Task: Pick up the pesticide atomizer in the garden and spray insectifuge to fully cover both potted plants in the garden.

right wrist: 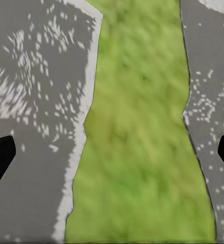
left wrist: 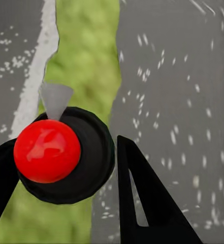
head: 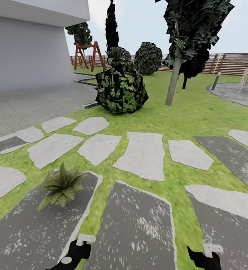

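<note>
1. Holding the atomizer [left wrist: 58,152] in the left claw [left wrist: 61,168], clenched round it; nozzle points away from the wrist.
2. Right claw [right wrist: 112,152] spread wide, nothing in it.
3. Plant [head: 61,185] sits ahead-left of the left claw; aim the nozzle at it, sweep all leaves.

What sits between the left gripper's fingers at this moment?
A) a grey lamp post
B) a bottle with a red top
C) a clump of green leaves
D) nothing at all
B: in the left wrist view the left gripper has its dark fingers on either side of the spray bottle, whose round red top faces the camera, above paving and grass.
</note>
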Robot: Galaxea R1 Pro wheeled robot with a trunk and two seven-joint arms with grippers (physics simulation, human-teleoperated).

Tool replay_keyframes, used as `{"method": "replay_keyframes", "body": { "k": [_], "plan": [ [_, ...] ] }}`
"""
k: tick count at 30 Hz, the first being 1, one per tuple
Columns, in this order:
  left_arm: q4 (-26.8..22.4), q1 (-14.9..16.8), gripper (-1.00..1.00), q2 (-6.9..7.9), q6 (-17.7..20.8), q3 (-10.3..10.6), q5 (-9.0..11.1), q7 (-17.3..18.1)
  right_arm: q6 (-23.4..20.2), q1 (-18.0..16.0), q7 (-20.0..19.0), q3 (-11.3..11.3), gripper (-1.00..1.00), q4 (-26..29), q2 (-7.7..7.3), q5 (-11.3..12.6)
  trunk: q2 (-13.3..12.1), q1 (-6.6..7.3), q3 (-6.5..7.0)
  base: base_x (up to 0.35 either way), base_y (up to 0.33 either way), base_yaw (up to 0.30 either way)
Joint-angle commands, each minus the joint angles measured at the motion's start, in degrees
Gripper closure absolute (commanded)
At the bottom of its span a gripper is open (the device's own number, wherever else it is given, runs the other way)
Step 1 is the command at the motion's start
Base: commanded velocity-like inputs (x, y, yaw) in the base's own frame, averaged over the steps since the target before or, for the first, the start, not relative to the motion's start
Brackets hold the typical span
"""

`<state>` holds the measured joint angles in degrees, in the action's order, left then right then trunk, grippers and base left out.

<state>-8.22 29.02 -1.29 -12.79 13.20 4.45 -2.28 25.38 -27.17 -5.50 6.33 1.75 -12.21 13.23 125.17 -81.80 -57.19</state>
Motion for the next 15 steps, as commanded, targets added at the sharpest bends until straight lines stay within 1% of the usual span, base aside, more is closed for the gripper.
{"method": "replay_keyframes", "body": {
  "k": [1, 15],
  "plan": [
    [0.08, 0.05, 1.0, 0.05, -0.39, 0.51, 0.68, -0.27, 0.19, -0.02, -0.29, 0.43, -1.0, -0.08, -0.03, 0.64, 0.02, 0.01, -0.04, 0.0, 0.0, -0.266],
    [0.13, 0.03, 1.0, 0.06, -0.65, 0.51, 0.91, -0.25, 0.19, 0.1, -0.3, 0.43, -1.0, -0.08, -0.01, 0.65, 0.02, 0.01, -0.04, 0.0, 0.0, -0.267]
  ]
}}
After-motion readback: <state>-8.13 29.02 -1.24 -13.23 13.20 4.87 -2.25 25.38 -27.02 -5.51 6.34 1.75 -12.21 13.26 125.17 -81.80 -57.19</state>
